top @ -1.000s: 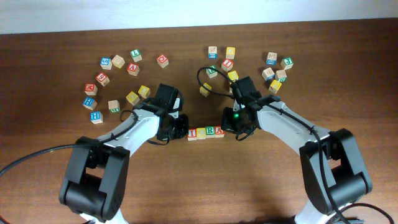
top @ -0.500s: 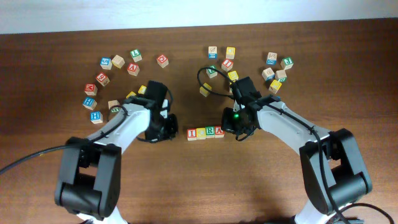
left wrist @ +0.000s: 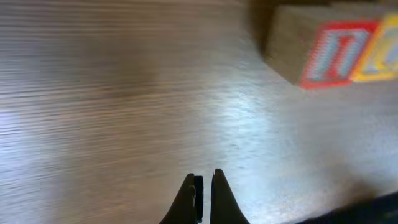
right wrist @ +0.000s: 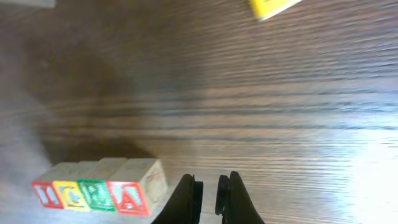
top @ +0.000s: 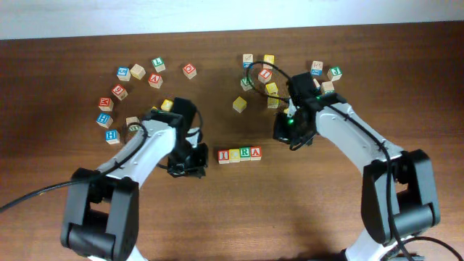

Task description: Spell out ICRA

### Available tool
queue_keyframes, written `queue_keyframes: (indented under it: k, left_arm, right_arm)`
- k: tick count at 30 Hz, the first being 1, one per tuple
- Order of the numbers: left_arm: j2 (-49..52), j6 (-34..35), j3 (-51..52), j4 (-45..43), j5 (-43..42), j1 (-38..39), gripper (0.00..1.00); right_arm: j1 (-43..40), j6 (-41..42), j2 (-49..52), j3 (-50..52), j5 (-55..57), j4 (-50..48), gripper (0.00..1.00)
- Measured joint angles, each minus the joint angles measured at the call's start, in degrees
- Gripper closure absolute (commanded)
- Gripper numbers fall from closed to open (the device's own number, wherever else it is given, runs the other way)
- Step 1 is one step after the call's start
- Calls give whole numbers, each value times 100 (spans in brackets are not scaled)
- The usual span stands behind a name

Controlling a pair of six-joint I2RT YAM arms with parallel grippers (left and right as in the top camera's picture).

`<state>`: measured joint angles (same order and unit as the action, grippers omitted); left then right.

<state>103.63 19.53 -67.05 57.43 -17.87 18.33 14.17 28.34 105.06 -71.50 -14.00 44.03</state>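
Raising should be done straight up, clear of the finished ICRA row (top: 239,154); left gripper (left wrist: 204,179) and right gripper (right wrist: 211,182) are pinched together, empty.

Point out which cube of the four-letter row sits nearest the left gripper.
The red "I" cube: it ends the row on the side facing the left gripper.

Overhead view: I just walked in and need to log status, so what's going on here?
The I, C, R and A cubes sit side by side mid-table, spelling ICRA. The left tool and right tool flank the row, both shut, empty and clear of it. Farther back lie scattered spare letter cubes.
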Motion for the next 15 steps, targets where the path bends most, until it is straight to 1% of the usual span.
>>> queue_keyframes:
  k: [1, 2, 3, 4, 5, 10, 15]
  left_arm:
    - [0, 26, 0, -33, 0, 166, 100]
    - [0, 127, 0, -87, 13, 332, 100]
    - [0, 208, 0, -140, 26, 431, 100]
    - [0, 334, 2, -223, 50, 568, 100]
    - [0, 435, 0, -326, 70, 671, 100]
    - [0, 1246, 2, -758, 472, 1320, 100]
    - [63, 1515, 2, -1423, 616, 1683, 100]
  right_arm:
    - [-61, -11, 0, 0, 37, -7, 64]
    - [-125, -28, 0, 0, 131, -17, 58]
    - [-173, -55, 0, 0, 216, -24, 41]
    - [-216, -63, 0, 0, 284, -44, 12]
    - [-267, -74, 0, 0, 365, -44, 2]
    - [-323, -94, 0, 0, 474, -48, 2]
    - [-323, -94, 0, 0, 494, -50, 2]
